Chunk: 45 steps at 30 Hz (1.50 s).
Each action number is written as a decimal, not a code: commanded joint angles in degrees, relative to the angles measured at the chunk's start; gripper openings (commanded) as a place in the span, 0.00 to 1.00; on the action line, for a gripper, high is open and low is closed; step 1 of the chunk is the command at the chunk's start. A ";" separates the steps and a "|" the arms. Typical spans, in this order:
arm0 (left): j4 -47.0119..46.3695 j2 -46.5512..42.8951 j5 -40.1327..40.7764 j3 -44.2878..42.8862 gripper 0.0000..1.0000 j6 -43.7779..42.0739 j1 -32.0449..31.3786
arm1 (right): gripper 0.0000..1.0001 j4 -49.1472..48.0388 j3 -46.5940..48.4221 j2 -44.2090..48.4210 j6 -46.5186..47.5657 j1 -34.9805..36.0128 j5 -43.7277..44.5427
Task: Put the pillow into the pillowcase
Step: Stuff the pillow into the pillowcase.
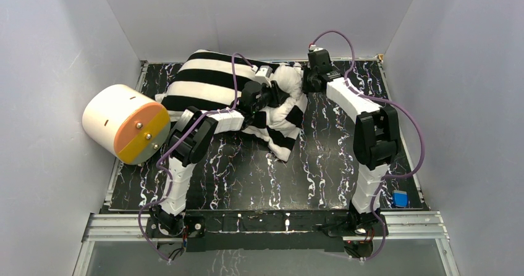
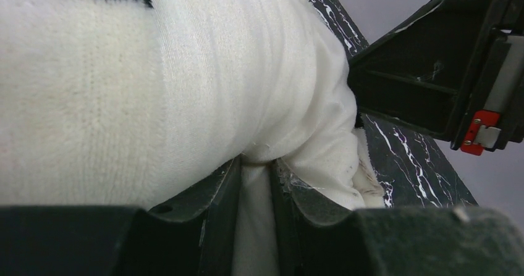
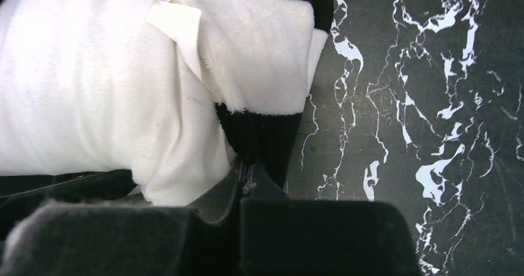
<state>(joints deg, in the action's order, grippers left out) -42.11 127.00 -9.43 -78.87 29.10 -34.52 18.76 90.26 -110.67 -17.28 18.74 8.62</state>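
The black-and-white striped pillowcase lies at the back of the table. The white pillow bulges out of its right end. My left gripper sits at that mouth from the near side. In the left wrist view its jaws are shut on a fold of the pillow's smooth white fabric, beside the fuzzy pillowcase. My right gripper is at the pillow's far right end. Its jaws are shut, with the pillowcase's black stripe running into the tips. The pillow fills the left of that view.
A cream cylinder with an orange face lies at the table's left edge. A small blue object sits by the right arm's base. The black marbled tabletop is walled in by grey panels. The right arm's body hangs close beside the left gripper.
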 commanded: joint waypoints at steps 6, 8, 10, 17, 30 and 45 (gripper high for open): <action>27.65 11.11 6.24 5.48 0.25 -2.99 2.53 | 0.00 -15.75 0.20 8.44 -6.16 -1.23 -25.26; 27.90 11.52 5.85 4.94 0.25 -2.79 2.53 | 0.00 -23.20 -3.99 10.46 -12.20 -2.03 -32.47; 28.15 11.92 5.83 4.35 0.23 -2.78 2.53 | 0.00 -29.35 -7.15 11.79 -17.16 -2.35 -37.29; 29.02 12.28 5.42 3.65 0.24 -2.93 2.53 | 0.00 -53.92 -13.60 11.93 -37.29 -4.12 -51.99; 26.48 14.09 -0.38 1.35 0.25 2.80 0.05 | 0.00 -74.99 -15.37 9.26 -51.51 -3.35 -62.48; 24.46 16.68 -2.04 -0.73 0.25 8.38 -2.21 | 0.00 -103.35 -15.31 8.91 -75.67 -2.99 -68.92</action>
<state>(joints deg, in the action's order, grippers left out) -40.69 130.78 -9.21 -85.14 36.14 -33.50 -47.27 69.58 -110.76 -77.84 10.44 -39.68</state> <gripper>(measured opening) 0.242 0.012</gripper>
